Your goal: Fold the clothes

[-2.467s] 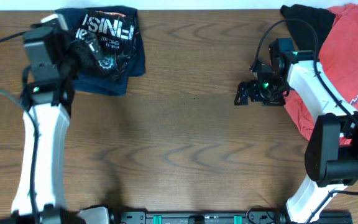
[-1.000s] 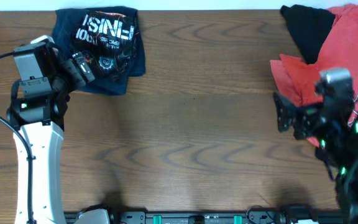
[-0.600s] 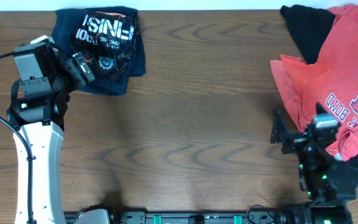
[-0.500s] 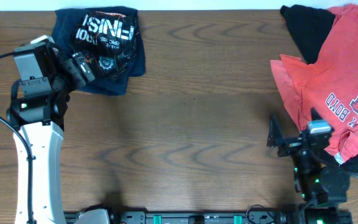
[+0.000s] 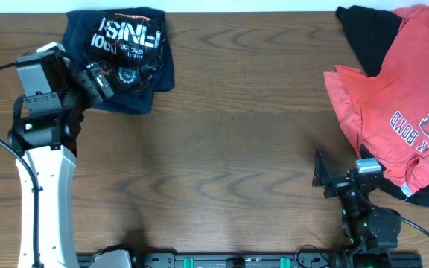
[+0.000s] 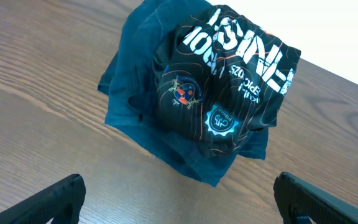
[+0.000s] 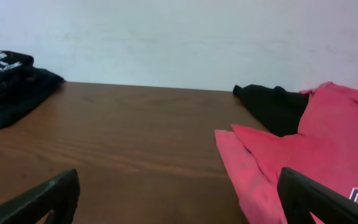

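The black shiny shirt (image 5: 125,41) with white logos lies folded at the back left, on top of a dark blue garment (image 5: 159,78). It also shows in the left wrist view (image 6: 229,87). My left gripper (image 5: 97,77) hovers at the pile's left front edge, open and empty (image 6: 179,205). The red white-lettered T-shirt (image 5: 389,97) lies crumpled at the back right, also in the right wrist view (image 7: 316,155). My right gripper (image 5: 322,175) is open and empty (image 7: 179,199), raised over the table's front right, apart from the red shirt.
A black garment (image 5: 367,33) lies partly under the red T-shirt at the back right corner, also in the right wrist view (image 7: 272,106). The wooden table (image 5: 229,149) spans the view, with a white wall behind it.
My right arm has drawn back from the red T-shirt to the table's front right. My left arm pulled back slightly from the folded pile, then stayed still.
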{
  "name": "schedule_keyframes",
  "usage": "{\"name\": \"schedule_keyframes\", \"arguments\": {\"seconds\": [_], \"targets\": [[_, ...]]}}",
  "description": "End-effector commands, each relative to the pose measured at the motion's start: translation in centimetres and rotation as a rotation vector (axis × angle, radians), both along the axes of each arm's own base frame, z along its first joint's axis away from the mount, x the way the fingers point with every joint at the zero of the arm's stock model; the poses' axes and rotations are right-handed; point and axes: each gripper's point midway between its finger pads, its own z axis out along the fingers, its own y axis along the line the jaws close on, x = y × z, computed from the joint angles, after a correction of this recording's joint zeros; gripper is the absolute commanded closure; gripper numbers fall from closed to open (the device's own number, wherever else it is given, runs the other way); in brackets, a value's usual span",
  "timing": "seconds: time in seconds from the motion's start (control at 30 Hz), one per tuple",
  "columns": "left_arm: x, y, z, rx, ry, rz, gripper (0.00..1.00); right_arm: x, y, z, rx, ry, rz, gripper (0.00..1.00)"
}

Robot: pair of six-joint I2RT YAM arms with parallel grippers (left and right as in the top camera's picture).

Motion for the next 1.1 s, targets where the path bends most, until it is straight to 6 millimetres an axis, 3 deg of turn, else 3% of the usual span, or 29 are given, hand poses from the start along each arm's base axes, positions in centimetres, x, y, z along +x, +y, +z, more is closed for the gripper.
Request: {"name": "schedule_keyframes", "arguments": {"seconds": [0.0, 0.77, 1.0, 1.07], "targets": [[0.1, 0.3, 0.3, 0.021, -0.001, 0.0, 0.02, 0.0, -0.2, -0.1, 0.013, 0.004, -0.011, 0.01], [0.0, 0.3, 0.3, 0.021, 0.001, 0.0, 0.02, 0.0, -0.2, -0.2, 0.013, 0.005, -0.012, 0.01], [-1.5, -0.3, 3.1, 0.035, -0.073, -0.007, 0.02, 0.0, -0.2, -0.2, 0.013, 0.005, -0.012, 0.01], [-2.8, -1.0, 4.0, 0.039, -0.094, -0.021, 0.02, 0.0, -0.2, -0.2, 0.013, 0.005, -0.012, 0.01]]}}
